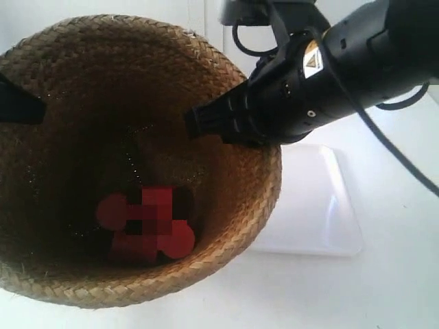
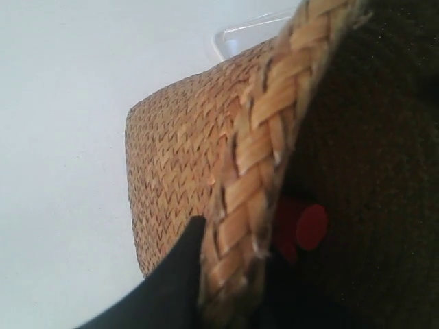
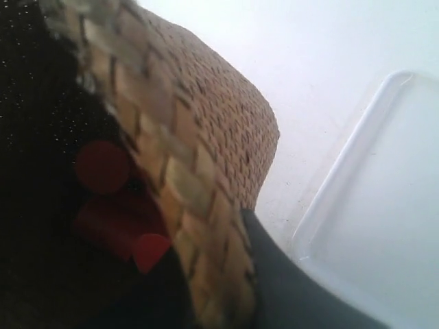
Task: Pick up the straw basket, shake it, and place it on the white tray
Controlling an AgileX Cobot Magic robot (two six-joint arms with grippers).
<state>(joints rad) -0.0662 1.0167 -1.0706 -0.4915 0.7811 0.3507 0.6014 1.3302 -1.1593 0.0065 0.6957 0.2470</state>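
Observation:
The straw basket (image 1: 226,226) fills the exterior view, held up close to the camera, its dark inside holding several red pieces (image 1: 147,223). The arm at the exterior view's right ends in my right gripper (image 1: 206,122), shut on the braided rim. My left gripper (image 1: 20,104) clamps the opposite rim at that view's left edge. In the left wrist view one black finger (image 2: 182,260) presses the outer wall beside the rim (image 2: 264,151). The right wrist view shows a finger (image 3: 288,281) outside the rim (image 3: 185,185). The white tray (image 1: 315,205) lies beyond the basket, also seen as the tray (image 3: 384,205).
A white tabletop (image 1: 384,288) surrounds the tray. The tray's corner (image 2: 240,38) peeks past the basket's base in the left wrist view. Thick black cables (image 1: 391,147) hang from the arm at the exterior view's right.

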